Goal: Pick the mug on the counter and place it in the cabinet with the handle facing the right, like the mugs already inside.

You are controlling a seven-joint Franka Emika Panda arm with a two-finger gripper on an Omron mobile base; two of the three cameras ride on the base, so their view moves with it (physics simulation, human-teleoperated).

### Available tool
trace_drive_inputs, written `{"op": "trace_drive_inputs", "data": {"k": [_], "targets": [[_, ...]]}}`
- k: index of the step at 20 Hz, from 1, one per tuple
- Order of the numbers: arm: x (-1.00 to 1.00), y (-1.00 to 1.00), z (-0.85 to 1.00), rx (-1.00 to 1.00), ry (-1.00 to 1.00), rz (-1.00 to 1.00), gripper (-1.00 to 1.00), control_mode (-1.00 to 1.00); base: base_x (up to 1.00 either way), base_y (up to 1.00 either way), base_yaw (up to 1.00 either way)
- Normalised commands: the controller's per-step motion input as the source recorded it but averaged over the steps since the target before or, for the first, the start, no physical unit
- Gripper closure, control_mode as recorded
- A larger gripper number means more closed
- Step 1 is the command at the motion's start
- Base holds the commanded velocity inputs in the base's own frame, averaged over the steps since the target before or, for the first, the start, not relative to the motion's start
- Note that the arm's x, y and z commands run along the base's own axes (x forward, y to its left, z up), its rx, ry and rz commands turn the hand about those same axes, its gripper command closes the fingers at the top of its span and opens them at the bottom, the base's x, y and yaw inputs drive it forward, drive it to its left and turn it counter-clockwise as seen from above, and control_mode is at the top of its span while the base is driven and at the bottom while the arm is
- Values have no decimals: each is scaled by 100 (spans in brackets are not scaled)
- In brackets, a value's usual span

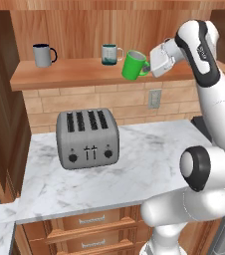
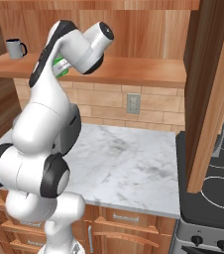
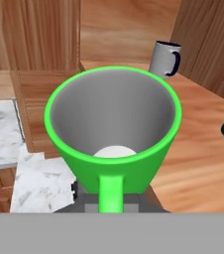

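Gripper (image 1: 152, 63) is clamped on the green mug (image 1: 134, 65) by its handle (image 3: 111, 192), tilted above the cabinet (image 1: 84, 74) ledge; level it and lower gently, keeping clear of the white-and-teal mug (image 1: 110, 54) beyond.

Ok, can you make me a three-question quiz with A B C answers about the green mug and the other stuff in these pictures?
1. Where is the green mug?
A. On the counter beside the toaster
B. Held up at the cabinet shelf
C. Inside a drawer

2. How many other mugs stand on the cabinet shelf?
A. Two
B. Four
C. None

3. How is the green mug sitting?
A. Upside down
B. Tilted, held by the gripper
C. Flat on its side on the marble

Answers:
1 B: the left base view shows it in the gripper at shelf height, well above the counter and toaster.
2 A: a grey mug and a white-and-teal mug stand there.
3 B: it leans in the left base view, and the hand view looks into its open mouth with the handle nearest the gripper.
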Motion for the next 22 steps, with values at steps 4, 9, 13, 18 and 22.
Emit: {"op": "trace_drive_inputs", "data": {"k": [4, 9, 13, 18, 22], "targets": [[19, 0, -1, 0, 0, 0, 100, -100, 0, 0, 0], [28, 0, 0, 0, 0, 0, 100, -100, 0, 0, 0], [31, -1, 0, 0, 0, 0, 100, -100, 0, 0, 0], [31, 0, 0, 0, 0, 0, 100, -100, 0, 0, 0], [22, 0, 0, 0, 0, 1, 100, -100, 0, 0, 0]]}}
